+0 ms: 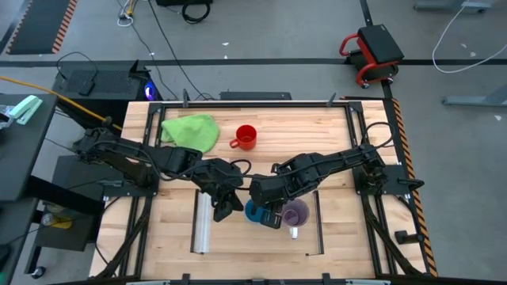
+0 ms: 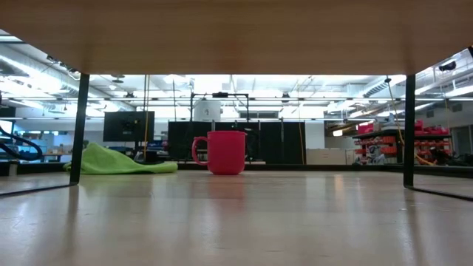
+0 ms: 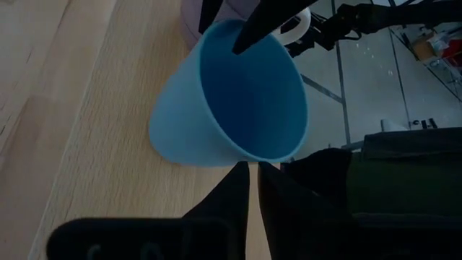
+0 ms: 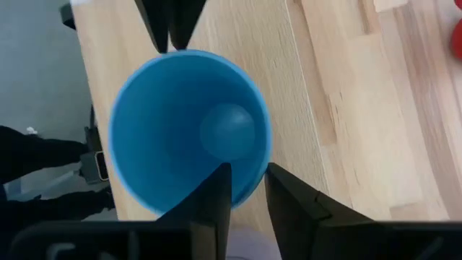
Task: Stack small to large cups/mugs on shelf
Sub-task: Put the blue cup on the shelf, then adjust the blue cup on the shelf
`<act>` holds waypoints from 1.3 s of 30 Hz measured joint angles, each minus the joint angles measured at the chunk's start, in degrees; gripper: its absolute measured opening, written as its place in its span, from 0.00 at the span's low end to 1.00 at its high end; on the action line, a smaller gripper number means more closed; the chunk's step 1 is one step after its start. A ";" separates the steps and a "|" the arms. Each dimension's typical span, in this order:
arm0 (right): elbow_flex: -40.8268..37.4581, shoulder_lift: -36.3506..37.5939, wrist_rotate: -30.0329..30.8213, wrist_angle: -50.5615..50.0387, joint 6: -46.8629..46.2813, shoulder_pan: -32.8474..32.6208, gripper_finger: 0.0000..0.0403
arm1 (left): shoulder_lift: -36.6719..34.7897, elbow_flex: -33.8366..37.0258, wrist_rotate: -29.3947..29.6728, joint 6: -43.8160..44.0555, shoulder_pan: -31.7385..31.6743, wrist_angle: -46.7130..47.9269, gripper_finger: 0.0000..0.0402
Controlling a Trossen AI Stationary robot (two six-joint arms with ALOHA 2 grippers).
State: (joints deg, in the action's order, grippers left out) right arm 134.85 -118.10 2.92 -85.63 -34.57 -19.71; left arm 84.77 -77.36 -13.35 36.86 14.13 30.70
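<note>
The light-blue cup point(image 1: 255, 210) stands with its mouth up on the light wooden shelf point(image 1: 238, 237), next to the purple mug point(image 1: 295, 214). My right gripper point(image 4: 245, 191) is partly open at the cup's rim. My left gripper point(image 3: 254, 173) is shut, its fingertips at the outer side of the opposite rim. The red mug point(image 1: 246, 138) stands on its base on the tabletop beyond the shelf and also shows in the low view point(image 2: 225, 152). Whether the blue cup's base rests on the shelf cannot be told. My right gripper straddles the blue cup's rim point(image 4: 261, 170), one finger point(image 4: 216, 191) inside the cup and one point(image 4: 289, 198) outside. The fingers come from above, pointing down. The cup is upright, its mouth up. My left gripper's shut fingertips point(image 3: 242, 173) reach the cup's rim point(image 3: 249, 157) from outside; whether they touch it, I cannot tell.
A green cloth point(image 1: 190, 131) lies at the table's far left, beside the red mug. The shelf stands raised above the tabletop on thin dark legs point(image 2: 80, 125). It has a clear strip point(image 1: 203, 226) on its left edge and a dark bar point(image 1: 319, 226) on its right.
</note>
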 joint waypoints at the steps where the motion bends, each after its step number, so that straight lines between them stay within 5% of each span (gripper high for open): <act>1: 0.06 0.06 0.00 0.34 0.00 -0.04 0.23 | 0.00 0.00 -0.02 0.00 0.00 0.02 0.09; 15: 0.16 3.27 1.24 0.79 -0.98 -0.44 0.23 | -0.02 0.00 0.76 -1.14 -0.50 0.17 0.07; 26: 0.15 4.76 6.58 -3.99 -0.21 1.12 0.19 | -0.02 0.00 10.06 -2.68 -6.37 4.98 0.06; 39: -1.64 4.76 7.28 -4.37 2.19 2.28 0.02 | 4.99 -0.09 4.32 -3.36 -7.09 0.17 0.06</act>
State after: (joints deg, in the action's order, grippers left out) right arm 133.21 -113.34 10.20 -90.00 -32.38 -17.43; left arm 89.76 -77.45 -9.03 33.50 7.04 30.87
